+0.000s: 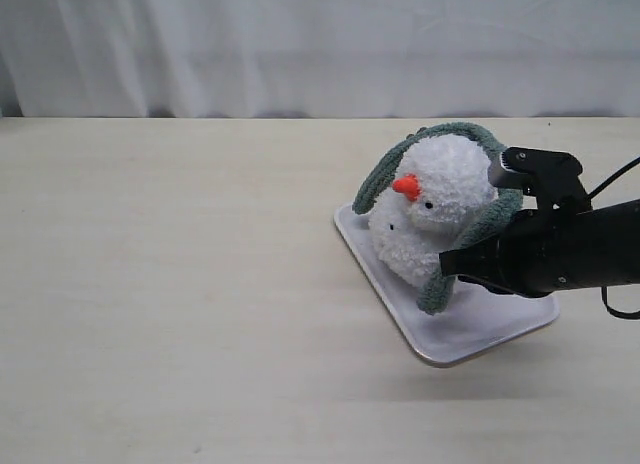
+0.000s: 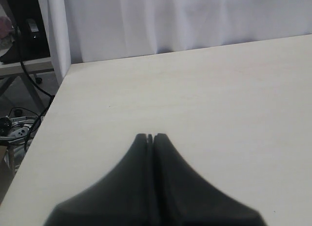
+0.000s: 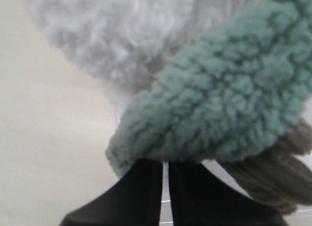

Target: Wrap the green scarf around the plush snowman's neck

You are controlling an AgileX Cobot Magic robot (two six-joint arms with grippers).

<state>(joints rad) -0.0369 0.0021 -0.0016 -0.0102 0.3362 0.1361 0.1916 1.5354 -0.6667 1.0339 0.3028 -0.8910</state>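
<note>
Scarf (image 1: 437,286) looped over snowman (image 1: 450,184) on tray (image 1: 470,336); my right claw (image 3: 165,168) clenched at its lower end, left claw (image 2: 150,137) clenched above counter (image 2: 219,99).

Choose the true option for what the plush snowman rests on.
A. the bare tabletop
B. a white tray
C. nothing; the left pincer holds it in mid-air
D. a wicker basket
B: in the exterior view the plush snowman sits on the white tray, whose rim shows around its base.
</note>
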